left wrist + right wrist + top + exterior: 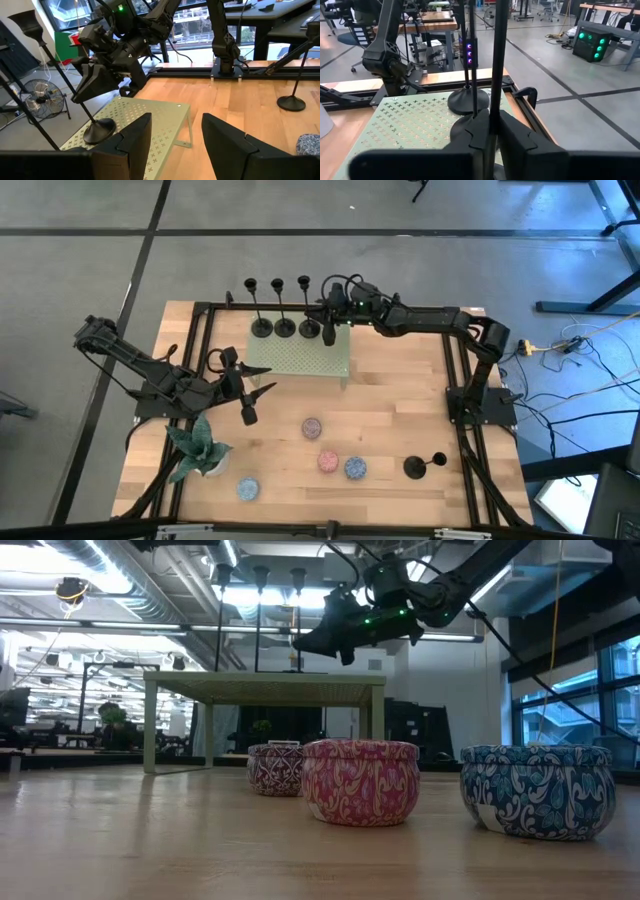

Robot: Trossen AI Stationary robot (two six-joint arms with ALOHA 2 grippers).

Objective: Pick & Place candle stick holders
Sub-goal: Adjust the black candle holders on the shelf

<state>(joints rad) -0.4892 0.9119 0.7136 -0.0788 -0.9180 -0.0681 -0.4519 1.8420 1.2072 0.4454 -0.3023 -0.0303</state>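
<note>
Up on the green stand (300,358), the right gripper (330,328) pinches a candle holder's (496,60) stem; the left gripper (248,392), beside the stand, is spread.

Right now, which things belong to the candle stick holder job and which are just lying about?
Job:
- three candle stick holders on the green perforated stand
- fourth holder on the table
- right pincer around the third holder's stem

Lying about:
- speckled candles
- potted plant
- left pincer, idle
</note>
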